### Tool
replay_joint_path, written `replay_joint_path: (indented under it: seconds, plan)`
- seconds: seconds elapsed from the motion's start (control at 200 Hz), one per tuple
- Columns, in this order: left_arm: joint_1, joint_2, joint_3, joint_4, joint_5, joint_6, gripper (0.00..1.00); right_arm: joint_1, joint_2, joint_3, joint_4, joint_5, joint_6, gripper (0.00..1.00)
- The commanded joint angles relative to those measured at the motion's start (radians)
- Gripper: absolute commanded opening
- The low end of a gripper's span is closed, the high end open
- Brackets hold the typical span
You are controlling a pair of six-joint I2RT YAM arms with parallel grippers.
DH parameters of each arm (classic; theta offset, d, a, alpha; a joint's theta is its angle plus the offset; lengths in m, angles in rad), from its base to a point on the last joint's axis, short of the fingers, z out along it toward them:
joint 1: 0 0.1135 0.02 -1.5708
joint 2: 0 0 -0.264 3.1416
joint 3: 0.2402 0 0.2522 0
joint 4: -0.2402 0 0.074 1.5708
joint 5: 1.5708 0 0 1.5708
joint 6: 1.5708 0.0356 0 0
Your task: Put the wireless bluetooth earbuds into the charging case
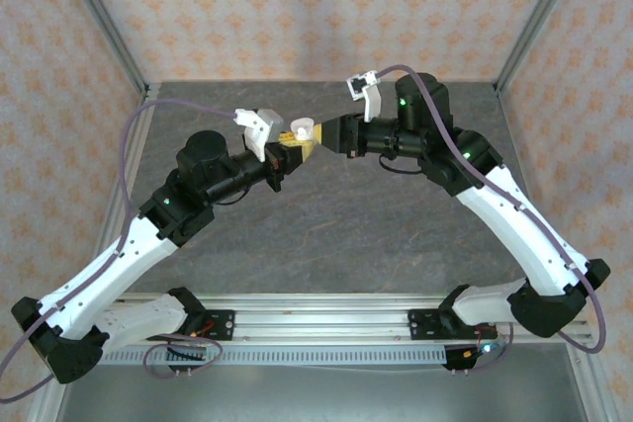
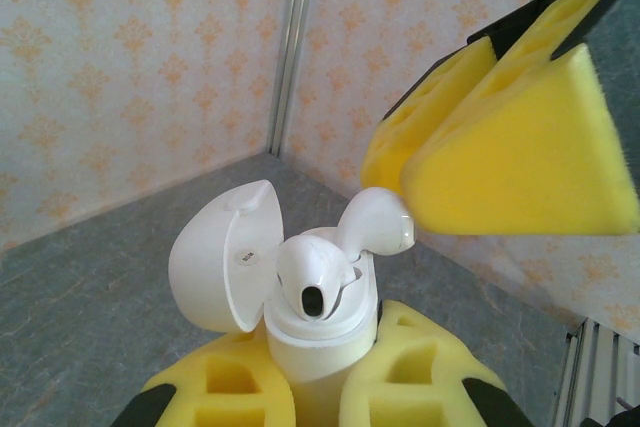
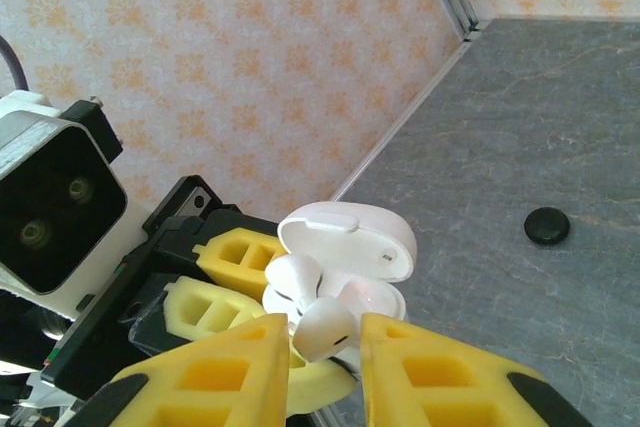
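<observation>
White earbud (image 2: 378, 224) aslant, stem twd case (image 2: 322, 352)

pale wallpaper walls (image 1: 297, 7) with orange floral print; grey stone-look tabletop (image 1: 326, 244); aluminium corner posts (image 1: 101, 17)

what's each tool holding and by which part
Left tool grips the white case by its lower body; right tool holds nothing.

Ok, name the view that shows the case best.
Left wrist: the case sits close and centred, lid open, mouth and body both plain. Right wrist shows it with the open lid clear but the body mostly hidden. Top external shows it as a small white blob, far off.
</observation>
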Motion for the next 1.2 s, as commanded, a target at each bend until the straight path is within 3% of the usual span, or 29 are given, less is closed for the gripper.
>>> replay_joint_path:
  seconds: [0.0,0.645,0.836,1.196]
  plan:
    - [-0.007,-0.014,0.029,0.020,0.002,-0.008,0.00,-0.010,-0.001,-0.011,0.000,-0.018,-0.017,0.25]
    - [-0.007,-0.015,0.027,0.015,0.006,-0.007,0.00,-0.058,0.007,-0.002,-0.002,-0.035,-0.011,0.25]
    - [-0.007,-0.011,0.029,0.021,0.054,0.003,0.00,-0.106,0.011,0.017,0.019,-0.063,0.046,0.27]
    - [-0.007,0.037,0.056,0.071,0.266,0.020,0.00,-0.154,0.094,0.014,0.178,-0.367,0.249,0.23]
